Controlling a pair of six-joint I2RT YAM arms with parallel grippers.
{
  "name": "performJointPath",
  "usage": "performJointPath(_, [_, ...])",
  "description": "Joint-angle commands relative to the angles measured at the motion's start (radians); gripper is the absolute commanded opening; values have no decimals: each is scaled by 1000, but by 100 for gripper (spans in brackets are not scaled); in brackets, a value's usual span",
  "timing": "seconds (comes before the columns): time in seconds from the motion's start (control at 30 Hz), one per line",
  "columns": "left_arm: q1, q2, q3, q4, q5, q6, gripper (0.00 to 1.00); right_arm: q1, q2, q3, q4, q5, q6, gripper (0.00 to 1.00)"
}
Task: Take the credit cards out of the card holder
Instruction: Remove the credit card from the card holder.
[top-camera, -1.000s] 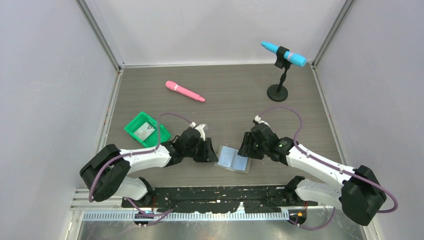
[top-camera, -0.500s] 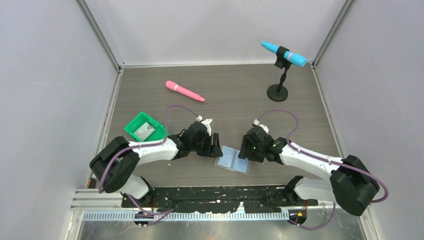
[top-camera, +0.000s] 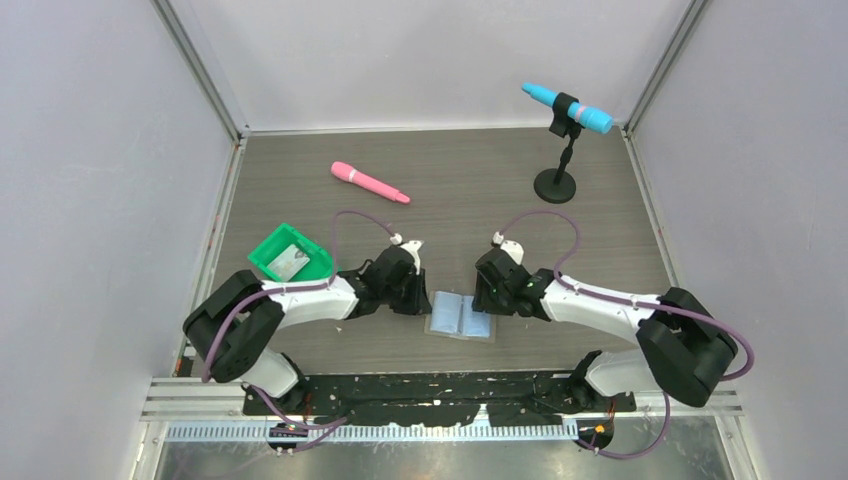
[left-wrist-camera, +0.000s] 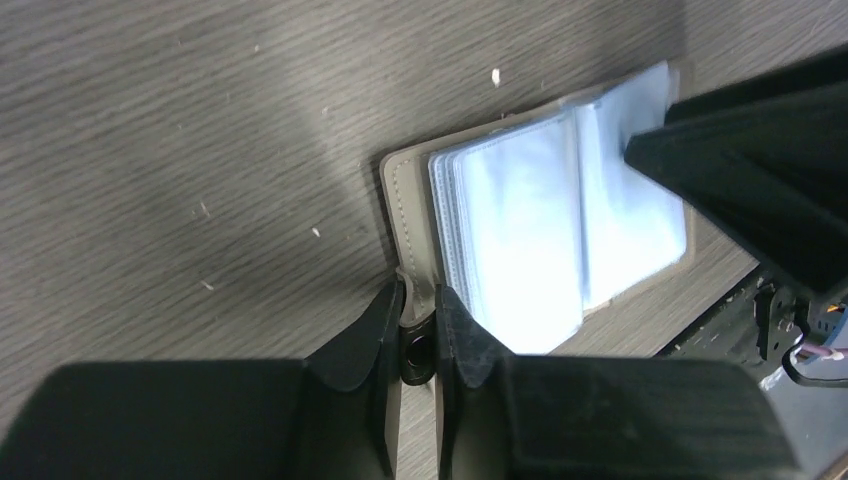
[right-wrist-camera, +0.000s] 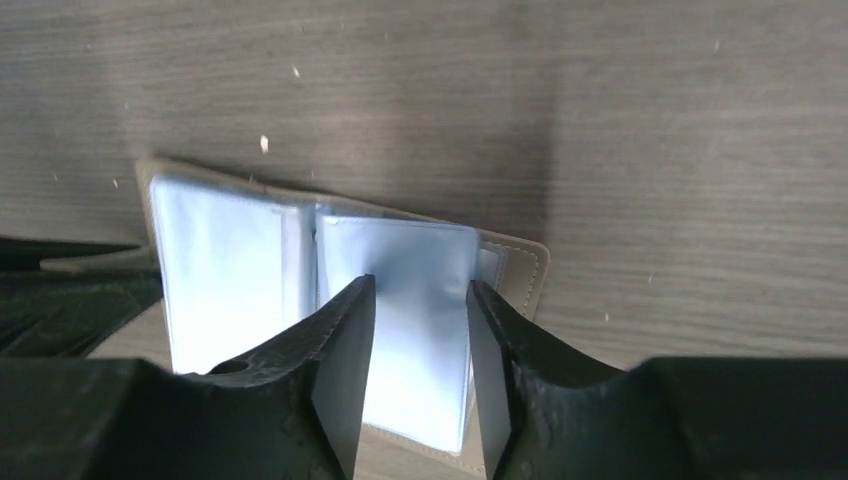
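The grey card holder (top-camera: 462, 316) lies open on the table between my two grippers, its pale blue pockets facing up. My left gripper (top-camera: 424, 300) is shut on the holder's grey snap tab (left-wrist-camera: 418, 335) at its left edge; the holder (left-wrist-camera: 530, 230) spreads out beyond it. My right gripper (top-camera: 486, 302) is open, its jaws (right-wrist-camera: 420, 300) straddling the right-hand pocket page of the holder (right-wrist-camera: 230, 260). I cannot tell whether cards sit inside the pockets. One pale card (top-camera: 290, 263) lies in the green tray.
The green tray (top-camera: 268, 250) stands just behind the left arm. A pink marker-like stick (top-camera: 370, 183) lies at the back left. A blue microphone on a black stand (top-camera: 566, 108) is at the back right. Grey walls enclose the table.
Both grippers have closed in on the card holder from either side. The holder has shifted slightly away from the near edge and turned squarer to it.
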Motion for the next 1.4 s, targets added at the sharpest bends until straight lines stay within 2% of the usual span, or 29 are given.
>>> performJointPath(0.0, [-10,-44,-40,108,60,-62,9,4,80,-11,66,74,-73,41])
performJointPath(0.23, [-10,-43,-82,199,108,-142,5,3,94,23,142,45,-192,29])
performJointPath(0.33, [-11,-45,-94,235,120,-179,4,2,93,45,142,19,-216,28])
performJointPath(0.4, [-10,-45,-111,277,128,-218,3,2,85,62,112,0,-217,29])
performJointPath(0.57, [-10,-41,-139,341,126,-277,3,7,9,98,-35,4,-174,46])
performJointPath(0.7, [-10,-37,-144,344,115,-284,2,23,-83,110,-116,23,-136,53])
performJointPath(0.9, [-11,-44,-163,362,105,-302,2,95,-142,185,-161,69,-81,53])
performJointPath(1.03, [-12,-55,-168,360,98,-305,2,144,-110,209,-143,76,-53,53])
performJointPath(1.13, [-14,-62,-173,357,91,-307,2,182,-70,216,-134,93,-34,58])
performJointPath(1.37, [-20,-65,-176,355,86,-309,2,213,6,204,-88,93,-15,57])
